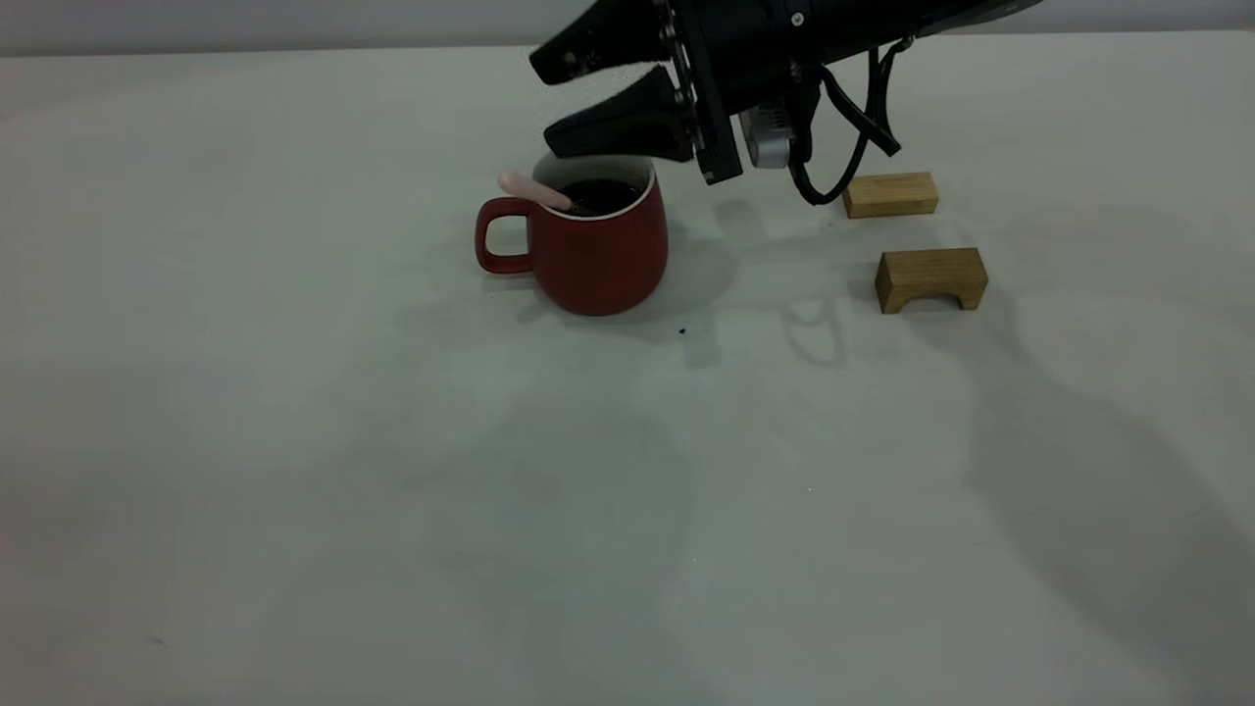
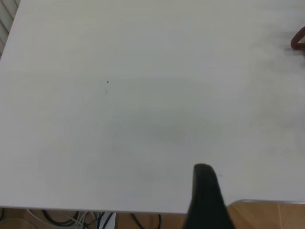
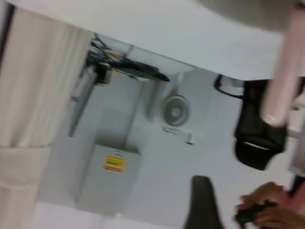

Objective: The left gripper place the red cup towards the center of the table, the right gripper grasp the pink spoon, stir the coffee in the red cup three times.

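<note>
The red cup stands upright on the table, a little back of the middle, with its handle to the left. Dark coffee fills it. The pink spoon rests in the cup, its handle leaning out over the rim to the left. My right gripper hovers just above and behind the cup, open, holding nothing. In the right wrist view the pink spoon handle shows at the edge. Of the left gripper only one dark finger shows, over the table's near edge, with a sliver of the red cup far off.
Two tan wooden blocks lie to the right of the cup: a flat one and an arch-shaped one. A person's hands holding a dark controller appear in the right wrist view.
</note>
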Available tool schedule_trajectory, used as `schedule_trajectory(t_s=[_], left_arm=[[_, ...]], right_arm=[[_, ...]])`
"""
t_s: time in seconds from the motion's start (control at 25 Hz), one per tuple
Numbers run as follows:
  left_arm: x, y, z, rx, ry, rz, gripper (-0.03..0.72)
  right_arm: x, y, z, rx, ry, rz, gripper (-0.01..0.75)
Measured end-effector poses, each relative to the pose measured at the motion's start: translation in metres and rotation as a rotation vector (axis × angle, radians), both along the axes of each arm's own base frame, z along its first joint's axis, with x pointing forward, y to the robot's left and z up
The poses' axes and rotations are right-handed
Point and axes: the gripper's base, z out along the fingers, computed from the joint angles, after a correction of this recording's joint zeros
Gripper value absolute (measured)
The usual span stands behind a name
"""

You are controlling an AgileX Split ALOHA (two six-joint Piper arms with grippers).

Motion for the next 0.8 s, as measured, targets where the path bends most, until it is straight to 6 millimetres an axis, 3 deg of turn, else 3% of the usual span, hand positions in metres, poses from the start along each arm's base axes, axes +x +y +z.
schedule_trajectory(t_s=[0.12,0.28,0.48,0.8], left_arm=[[0.000,0.000,0.000,0.000,0.000,0.000,0.585],[0.000,0.000,0.000,0.000,0.000,0.000,0.585],[0.000,0.000,0.000,0.000,0.000,0.000,0.585],[0.000,0.000,0.000,0.000,0.000,0.000,0.585]], right_arm=[[0.000,-0.003,0.021,-0.068,-0.114,0.105,0.688],[0.000,-0.014,0.078,-0.241,-0.352,0.287,0.693],[-0.008,-0.039,0.172,-0.527,-0.674,0.446,0.575],[-0.055,-0.081,0.294,-0.884,-1.057,0.557,0.335]])
